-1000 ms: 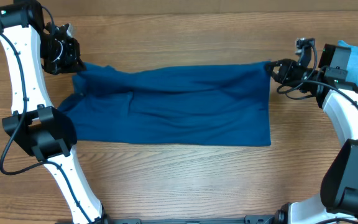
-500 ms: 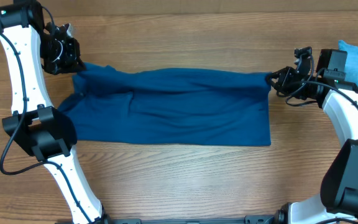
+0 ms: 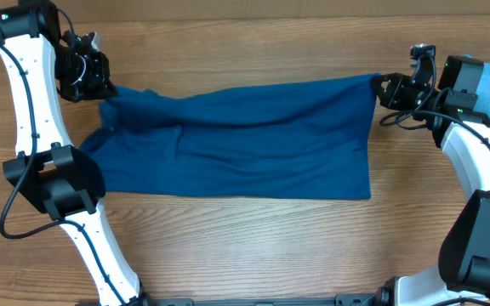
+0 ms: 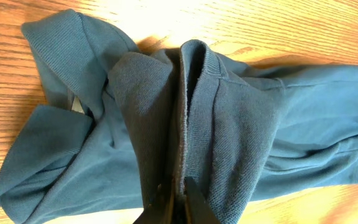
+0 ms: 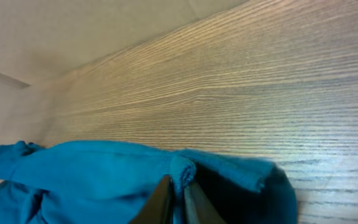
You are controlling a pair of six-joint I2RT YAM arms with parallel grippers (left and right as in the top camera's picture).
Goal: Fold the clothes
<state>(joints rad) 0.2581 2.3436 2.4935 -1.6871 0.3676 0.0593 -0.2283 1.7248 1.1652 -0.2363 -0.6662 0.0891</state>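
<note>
We've got the left gripper [image 4: 175,199] pinched tight on a ribbed fold of the blue shirt [image 3: 245,140], right gripper [image 5: 178,194] nipping its opposite corner. Shirt's stretched left-to-right across the table [image 3: 245,246]; its bunched left end sits partly under the left arm [image 3: 34,102].

White arm links [image 3: 34,102], black joints [image 3: 58,183], black cables [image 3: 7,217], dark left pincer [image 4: 178,204], perhaps a green light [image 3: 5,15].

light wood-grain table [image 3: 245,246]; plain beige surface [image 5: 73,31] past its far edge.
</note>
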